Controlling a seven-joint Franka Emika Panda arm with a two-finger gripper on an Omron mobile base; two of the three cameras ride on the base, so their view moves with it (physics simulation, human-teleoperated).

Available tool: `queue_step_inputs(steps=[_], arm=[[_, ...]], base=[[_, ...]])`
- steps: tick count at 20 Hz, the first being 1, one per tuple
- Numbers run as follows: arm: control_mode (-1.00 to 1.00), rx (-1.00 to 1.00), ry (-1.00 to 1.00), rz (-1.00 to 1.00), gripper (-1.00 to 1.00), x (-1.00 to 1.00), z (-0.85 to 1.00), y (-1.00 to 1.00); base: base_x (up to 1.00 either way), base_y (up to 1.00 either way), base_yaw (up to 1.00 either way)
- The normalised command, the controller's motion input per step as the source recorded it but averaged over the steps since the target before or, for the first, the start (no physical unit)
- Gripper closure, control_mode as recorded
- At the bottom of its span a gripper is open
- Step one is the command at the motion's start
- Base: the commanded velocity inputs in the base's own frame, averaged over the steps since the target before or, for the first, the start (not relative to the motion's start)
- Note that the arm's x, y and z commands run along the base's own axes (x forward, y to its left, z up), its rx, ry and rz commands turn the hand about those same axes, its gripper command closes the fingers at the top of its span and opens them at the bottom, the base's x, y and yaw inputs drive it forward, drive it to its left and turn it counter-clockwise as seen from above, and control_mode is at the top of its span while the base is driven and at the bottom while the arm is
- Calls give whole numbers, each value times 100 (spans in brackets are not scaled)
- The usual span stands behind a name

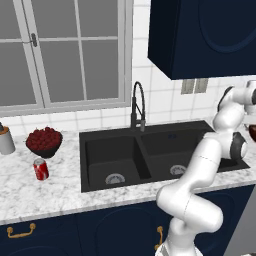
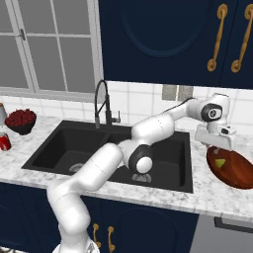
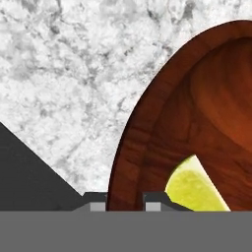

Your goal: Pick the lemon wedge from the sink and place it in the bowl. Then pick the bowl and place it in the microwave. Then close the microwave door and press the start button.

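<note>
Over the counter, arm outstretched, hand (image 2: 216, 146) pinches the bowl (image 2: 232, 169) rim.

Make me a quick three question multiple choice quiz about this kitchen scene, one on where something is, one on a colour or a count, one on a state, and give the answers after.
1. Where is the lemon wedge?
A. in the sink's left basin
B. in the reddish-brown bowl
C. beside the soda can

2. How many basins has the black sink?
A. one
B. two
C. three

3. How is the hand?
A. shut on the bowl's rim
B. wide open above the faucet
C. holding the soda can

Answers:
1 B, the yellow wedge lies inside the bowl on the counter right of the sink.
2 B, a divider splits it, with a drain in each.
3 A, the hand view has one fingertip on each side of the rim.
</note>
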Motion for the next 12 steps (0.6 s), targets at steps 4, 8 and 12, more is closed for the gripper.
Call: queue_step_inputs(steps=[4, 8, 12], arm=[[-100, 0, -4, 0, 100, -86, -32, 0], [-100, 0, -2, 0, 100, -95, -7, 0], [-100, -2, -1, 0, 100, -91, 0, 9]], base=[[0, 0, 0], [0, 0, 0], [0, 0, 0]])
